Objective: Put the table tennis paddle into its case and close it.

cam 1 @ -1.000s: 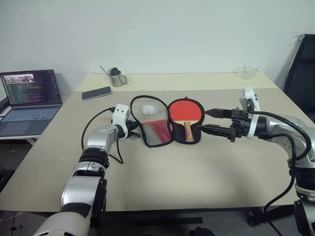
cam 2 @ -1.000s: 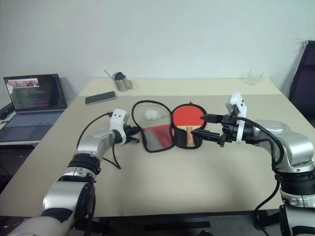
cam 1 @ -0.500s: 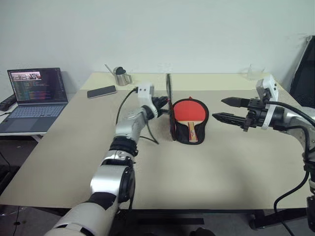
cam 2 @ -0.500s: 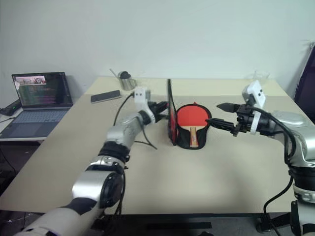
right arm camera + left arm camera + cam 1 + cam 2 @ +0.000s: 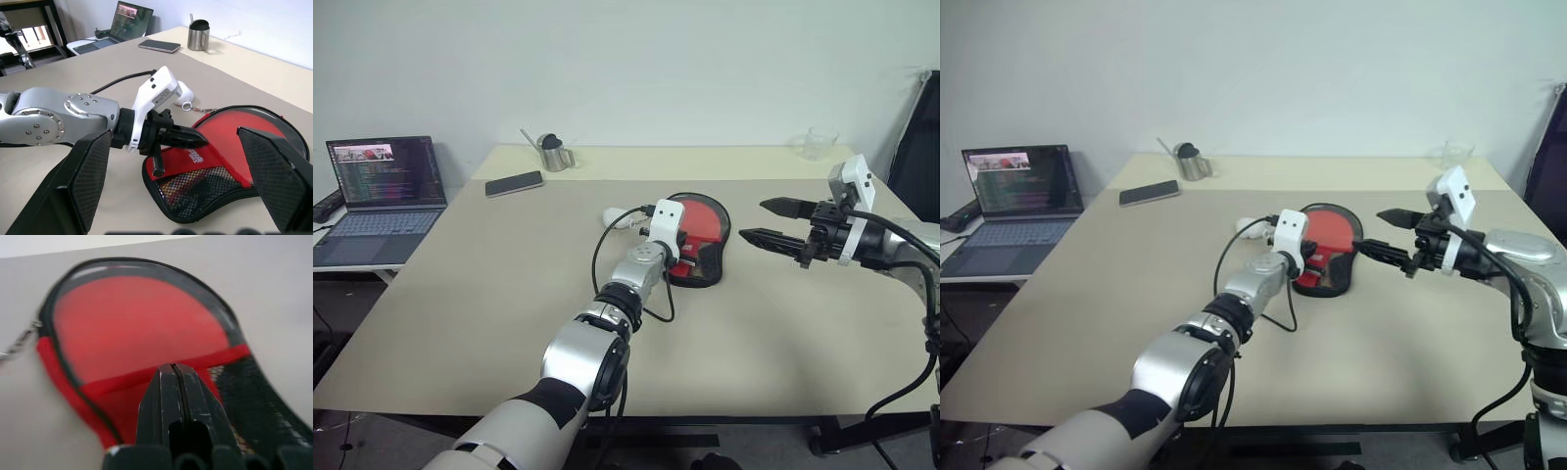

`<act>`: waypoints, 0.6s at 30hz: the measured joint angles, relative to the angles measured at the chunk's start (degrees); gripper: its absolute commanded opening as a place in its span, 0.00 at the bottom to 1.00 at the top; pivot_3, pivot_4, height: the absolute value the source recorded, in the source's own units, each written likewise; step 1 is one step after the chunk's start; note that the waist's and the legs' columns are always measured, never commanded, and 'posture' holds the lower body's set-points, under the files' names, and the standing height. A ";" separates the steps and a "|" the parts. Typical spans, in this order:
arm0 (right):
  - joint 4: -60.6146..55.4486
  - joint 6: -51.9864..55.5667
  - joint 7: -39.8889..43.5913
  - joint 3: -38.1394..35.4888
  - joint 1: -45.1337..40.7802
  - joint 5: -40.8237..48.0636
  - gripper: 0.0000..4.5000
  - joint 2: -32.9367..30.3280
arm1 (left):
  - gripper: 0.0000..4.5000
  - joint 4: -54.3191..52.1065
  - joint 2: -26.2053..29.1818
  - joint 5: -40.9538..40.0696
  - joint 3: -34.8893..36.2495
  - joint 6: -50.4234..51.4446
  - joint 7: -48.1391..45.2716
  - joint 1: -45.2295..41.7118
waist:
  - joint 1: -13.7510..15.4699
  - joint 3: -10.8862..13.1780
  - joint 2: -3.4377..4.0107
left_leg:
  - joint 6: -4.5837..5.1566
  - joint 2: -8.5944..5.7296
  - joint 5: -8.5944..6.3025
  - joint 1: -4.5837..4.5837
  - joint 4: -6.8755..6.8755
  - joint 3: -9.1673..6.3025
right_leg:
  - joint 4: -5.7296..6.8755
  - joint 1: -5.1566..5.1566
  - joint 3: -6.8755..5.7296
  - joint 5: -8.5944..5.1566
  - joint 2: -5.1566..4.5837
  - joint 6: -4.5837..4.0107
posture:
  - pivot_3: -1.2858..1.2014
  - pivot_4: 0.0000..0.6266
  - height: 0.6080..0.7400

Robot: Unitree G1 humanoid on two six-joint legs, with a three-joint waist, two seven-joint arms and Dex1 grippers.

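The case (image 5: pixel 220 147) carries a small white logo on its red panel, just above the black mesh (its letters are too small and blurred to make out). The laptop (image 5: pixel 382 191) screen shows lines of coloured text and a strip of small pictures along its top, none of it readable. No other lettering can be read.

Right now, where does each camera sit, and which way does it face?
Head stereo pair: on the head, looking forward and down over the table; both arms show, with the case, laptop and phone.
Left wrist: looks along the shut left hand onto the case's red panel.
Right wrist: looks between the open right hand's fingers at the case and left hand.
Shared: all show the case.
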 measured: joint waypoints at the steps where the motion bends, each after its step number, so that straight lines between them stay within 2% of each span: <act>1: -0.06 0.02 -0.09 0.00 0.14 0.03 1.00 0.02 | 0.00 0.07 -0.03 0.30 -0.09 -0.24 -0.03 0.00 | 0.05 0.00 0.00 | 0.00 -0.01 0.00 -0.01 0.00 0.00 | -0.02 0.00 0.00 0.01 0.00 0.01 | 0.52 0.24 1.00; 5: -0.04 0.33 -1.48 -0.08 0.22 0.40 1.00 0.25 | 0.00 -0.09 0.93 0.71 -0.18 -0.83 -3.55 0.09 | 0.00 0.00 0.00 | 0.00 0.00 0.00 0.00 0.00 0.02 | -0.02 -0.01 0.02 0.01 0.00 0.02 | 0.52 0.24 1.00; 9: 2.52 2.47 -8.80 -1.94 -0.29 0.06 1.00 4.79 | 0.00 -8.31 5.22 -3.23 0.48 -1.37 -19.67 2.26 | -0.34 0.00 0.00 | -0.01 0.04 0.00 0.02 0.00 0.04 | 0.01 -0.01 0.07 0.04 0.02 -0.03 | 0.52 0.24 1.00; 12: 7.27 5.46 -16.95 -3.14 -0.59 -0.26 1.00 10.57 | 0.14 -20.90 10.92 -7.98 0.53 4.09 -32.07 4.71 | -0.69 -0.01 0.01 | -0.01 0.09 0.01 0.05 -0.03 0.08 | 0.02 -0.04 0.19 0.05 0.06 -0.06 | 0.52 0.24 1.00; 16: 13.68 9.98 -25.86 -6.48 -0.23 -0.03 1.00 17.11 | 0.45 -37.57 23.53 -13.90 1.41 16.80 -43.38 11.14 | -1.66 -0.05 0.10 | 0.00 0.09 0.01 0.04 -0.05 0.11 | 0.05 -0.11 0.31 0.06 0.11 -0.06 | 0.52 0.24 1.00; 18: 15.69 11.39 -28.52 -8.32 -0.52 0.06 1.00 18.71 | 0.60 -42.79 27.12 -15.47 1.57 21.01 -46.13 14.33 | -1.71 -0.06 0.10 | 0.00 0.07 0.01 0.04 -0.01 0.09 | 0.03 -0.07 0.30 0.06 0.10 -0.06 | 0.52 0.24 1.00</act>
